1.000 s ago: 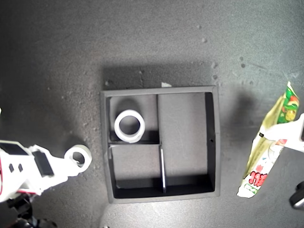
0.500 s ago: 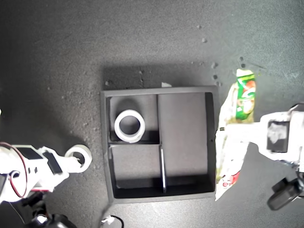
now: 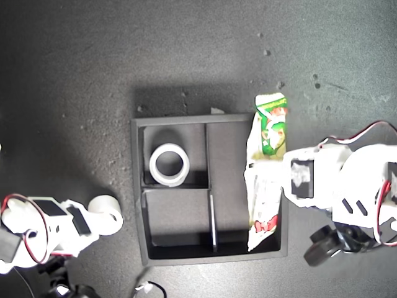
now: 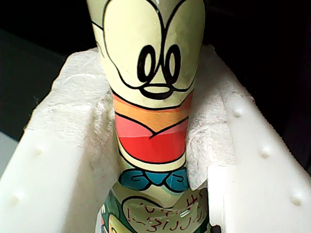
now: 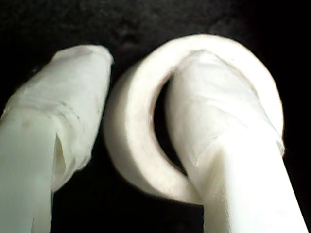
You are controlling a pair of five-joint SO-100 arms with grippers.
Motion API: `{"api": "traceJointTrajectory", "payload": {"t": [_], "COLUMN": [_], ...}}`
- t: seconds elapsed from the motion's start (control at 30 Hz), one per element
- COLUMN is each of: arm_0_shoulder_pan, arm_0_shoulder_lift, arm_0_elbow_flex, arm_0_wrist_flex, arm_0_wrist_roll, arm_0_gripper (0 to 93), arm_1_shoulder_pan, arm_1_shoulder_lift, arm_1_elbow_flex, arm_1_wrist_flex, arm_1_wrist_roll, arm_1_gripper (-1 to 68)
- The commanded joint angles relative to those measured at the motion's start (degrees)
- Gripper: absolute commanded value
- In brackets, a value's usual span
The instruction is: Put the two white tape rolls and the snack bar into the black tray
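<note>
My first gripper (image 4: 153, 145) has its padded fingers (image 4: 87, 136) pinched on the snack bar (image 3: 265, 171) approx. mid-length; the bar's ends stick out both ways past the fingers, over the long compartment of the black tray (image 3: 138, 186).

My second gripper (image 5: 131, 131): one finger (image 5: 218, 136) goes thru the smaller tape roll (image 3: 105, 213), the other finger sits outside its wall w/ a narrow gap, beside the tray.

The wider tape roll (image 3: 169, 164) lies in a small tray compartment, apart from both grippers.
</note>
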Motion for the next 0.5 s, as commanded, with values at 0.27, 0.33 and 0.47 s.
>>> {"api": "traceJointTrajectory", "payload": {"t": [0.27,0.33,0.47], "arm_0_shoulder_pan": [-2.2,-2.3,-2.3], "arm_0_shoulder_lift": [7.6,8.7,9.5], "arm_0_elbow_flex": [-0.1,0.1,1.4], "arm_0_wrist_flex": [6.4,7.5,7.8], "arm_0_wrist_roll": [-0.1,-0.1,-0.9], "arm_0_gripper": [2.2,2.3,3.1], "arm_1_shoulder_pan": [-0.8,-1.1,-1.8], "arm_1_shoulder_lift": [-0.1,-0.1,-0.1], "arm_1_elbow_flex": [-1.3,-1.6,-2.3], "arm_1_wrist_flex": [2.9,3.5,4.4], "arm_1_wrist_roll": [0.4,0.5,0.4], "arm_1_gripper": [18.6,18.6,18.4]}}
